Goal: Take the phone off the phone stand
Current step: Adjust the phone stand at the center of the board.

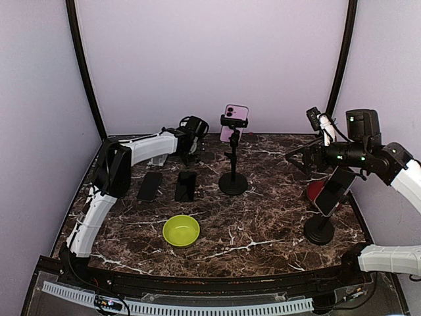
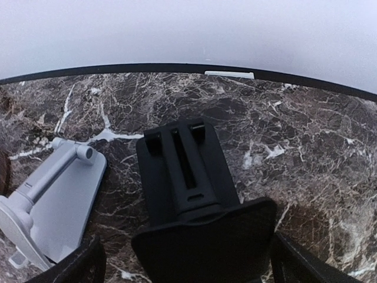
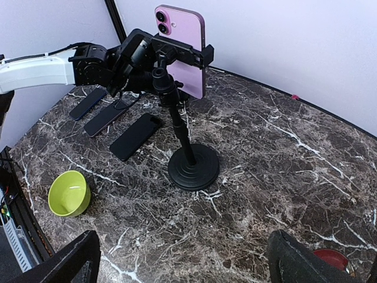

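A pink phone [image 1: 235, 118] sits upright in the clamp of a black pole stand, whose round base [image 1: 233, 183] is at the table's back middle. The right wrist view shows the phone [image 3: 182, 50] and the base [image 3: 193, 167] too. My right gripper [image 1: 301, 158] hovers right of the stand, apart from it, open and empty [image 3: 188, 271]. My left gripper [image 1: 192, 139] is at the back, left of the phone, open [image 2: 188, 268], low over a black folding stand [image 2: 185, 171] with its fingers either side of the stand's plate.
A grey folding stand [image 2: 53, 200] lies beside the black one. Dark phones [image 1: 150, 186] [image 1: 186, 185] lie flat at left. A lime bowl [image 1: 181, 230] sits near the front. A second pole stand [image 1: 319, 232] holds a dark phone [image 1: 332, 191] at right, by a red object [image 1: 316, 189].
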Tool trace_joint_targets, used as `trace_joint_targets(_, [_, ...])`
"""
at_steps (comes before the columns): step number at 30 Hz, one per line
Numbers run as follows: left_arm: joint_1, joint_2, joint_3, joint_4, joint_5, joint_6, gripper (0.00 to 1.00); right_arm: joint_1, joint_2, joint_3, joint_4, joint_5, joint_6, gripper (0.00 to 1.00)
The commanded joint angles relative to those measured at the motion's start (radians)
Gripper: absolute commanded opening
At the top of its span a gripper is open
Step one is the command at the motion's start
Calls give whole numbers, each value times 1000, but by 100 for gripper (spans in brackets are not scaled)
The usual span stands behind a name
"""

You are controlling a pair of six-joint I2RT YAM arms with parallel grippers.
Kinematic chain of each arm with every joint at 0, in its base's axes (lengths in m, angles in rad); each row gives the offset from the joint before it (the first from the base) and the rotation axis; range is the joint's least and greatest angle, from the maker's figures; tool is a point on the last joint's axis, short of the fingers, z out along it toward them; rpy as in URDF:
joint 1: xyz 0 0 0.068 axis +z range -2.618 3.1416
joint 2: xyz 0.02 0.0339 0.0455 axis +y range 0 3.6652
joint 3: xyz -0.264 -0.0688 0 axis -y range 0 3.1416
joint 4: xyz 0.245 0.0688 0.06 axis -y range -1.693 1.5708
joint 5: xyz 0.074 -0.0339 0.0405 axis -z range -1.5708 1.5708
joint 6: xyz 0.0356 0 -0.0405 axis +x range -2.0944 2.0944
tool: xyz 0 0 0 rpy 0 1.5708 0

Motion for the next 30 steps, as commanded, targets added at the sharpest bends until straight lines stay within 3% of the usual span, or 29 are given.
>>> trace_joint_targets(1, [0,37,67,-65,-42,-25,99,-6,-15,-12,30,5,7,99])
trace_joint_targets(18, [0,70,91,-13,-33,29,99,-6,-13,-15,31,11,4,99])
trace_joint_targets(30, [0,49,85,23,-1,111,72,-6,-17,-15,29,12,2,99])
